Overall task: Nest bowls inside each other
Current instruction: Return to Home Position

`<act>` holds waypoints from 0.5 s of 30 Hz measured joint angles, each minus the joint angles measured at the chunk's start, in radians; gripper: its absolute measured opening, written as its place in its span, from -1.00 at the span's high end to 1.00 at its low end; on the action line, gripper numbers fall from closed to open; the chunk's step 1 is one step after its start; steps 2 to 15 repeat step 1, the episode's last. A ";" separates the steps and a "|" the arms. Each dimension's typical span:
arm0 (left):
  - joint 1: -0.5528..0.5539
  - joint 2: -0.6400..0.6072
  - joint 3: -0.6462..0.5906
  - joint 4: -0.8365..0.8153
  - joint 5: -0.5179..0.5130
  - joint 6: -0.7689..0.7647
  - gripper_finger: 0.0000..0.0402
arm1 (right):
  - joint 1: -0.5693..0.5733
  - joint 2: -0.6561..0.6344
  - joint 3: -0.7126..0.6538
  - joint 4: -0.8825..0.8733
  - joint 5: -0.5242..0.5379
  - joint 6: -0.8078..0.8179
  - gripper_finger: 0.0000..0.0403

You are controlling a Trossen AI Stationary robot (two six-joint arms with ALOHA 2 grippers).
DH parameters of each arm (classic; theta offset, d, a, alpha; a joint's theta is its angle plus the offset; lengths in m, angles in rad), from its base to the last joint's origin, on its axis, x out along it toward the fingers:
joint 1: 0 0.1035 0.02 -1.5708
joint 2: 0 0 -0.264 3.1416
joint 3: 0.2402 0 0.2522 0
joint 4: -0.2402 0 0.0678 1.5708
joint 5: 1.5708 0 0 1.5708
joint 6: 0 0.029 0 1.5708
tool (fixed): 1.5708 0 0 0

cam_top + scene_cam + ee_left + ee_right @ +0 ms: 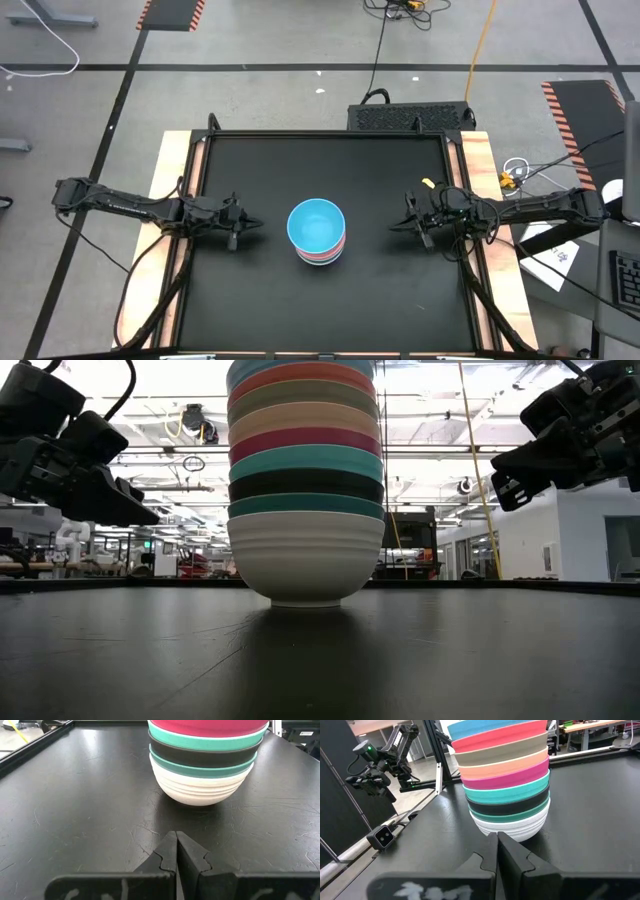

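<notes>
Risk first: stack of bowls is tall, white bowl at the base, light blue bowl on top. It stands near the middle of the table. From above, lower rims peek out on one side; lean or camera angle, cannot tell. My judgement: any sideways sweep at rim height could clip it and topple or unseat the upper bowls. My left gripper and right gripper flank the stack, each apart from it, raised off the surface, pointing inward. Both pairs of fingers are pressed together, holding nothing. Safest retreat: straight back.
</notes>
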 joint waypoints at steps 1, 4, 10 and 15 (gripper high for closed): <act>0.000 0.000 0.000 0.000 0.000 0.000 0.97 | 0.000 0.000 0.000 0.000 0.000 0.000 0.98; 0.000 0.000 0.000 0.000 0.000 0.000 0.97 | 0.000 0.000 0.000 0.000 0.000 0.000 0.98; 0.000 0.000 0.000 0.000 0.000 0.000 0.97 | 0.000 0.000 0.000 0.000 0.000 0.000 0.98; 0.000 0.000 0.000 0.000 0.000 0.000 0.97 | 0.000 0.000 0.000 0.000 0.000 0.000 0.98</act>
